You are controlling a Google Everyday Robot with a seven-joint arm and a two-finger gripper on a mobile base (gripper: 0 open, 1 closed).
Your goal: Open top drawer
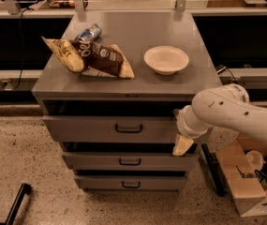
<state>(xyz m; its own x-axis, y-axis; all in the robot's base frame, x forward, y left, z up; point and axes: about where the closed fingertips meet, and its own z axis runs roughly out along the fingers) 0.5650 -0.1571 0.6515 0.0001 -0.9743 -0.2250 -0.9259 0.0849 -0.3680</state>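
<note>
1. Cream plastic at the tip of the hand (182, 143), carried on a smooth, rounded white arm (231, 114) reaching in from 3 o'clock. Released or clenched: cannot tell.
2. Placed at the right end of the top drawer (91, 128), overlapping the lower right corner of its flat grey metal front. Touching the metal or just in front of it: cannot tell.
3. Small black bracket handle (129, 128) at the centre of that front, at 9 o'clock from the hand, near but clearly apart, with bare grey sheet between.
4. Long axis of the drawer front: 9 to 3, with the handle's bar along the same line. Likely travel of the drawer: toward 6 o'clock, out from the desk (137, 36). Judged to need no sideways shift first, just a hold on the front's right end and a straight pull.
5. Top drawer directly under the desk's brushed metal top, with a dark slot above its front. Widest and tallest of three, above the middle drawer (170, 161) and the bottom drawer (100, 183), both narrower.
6. Farther out, on the desk: a shallow, round, pale bowl (166, 59) at 12 o'clock, crinkled snack bags (88, 57) and a can (89, 32) toward 10 o'clock. On the speckled floor at 4 o'clock, a cardboard box (245, 182).
</note>
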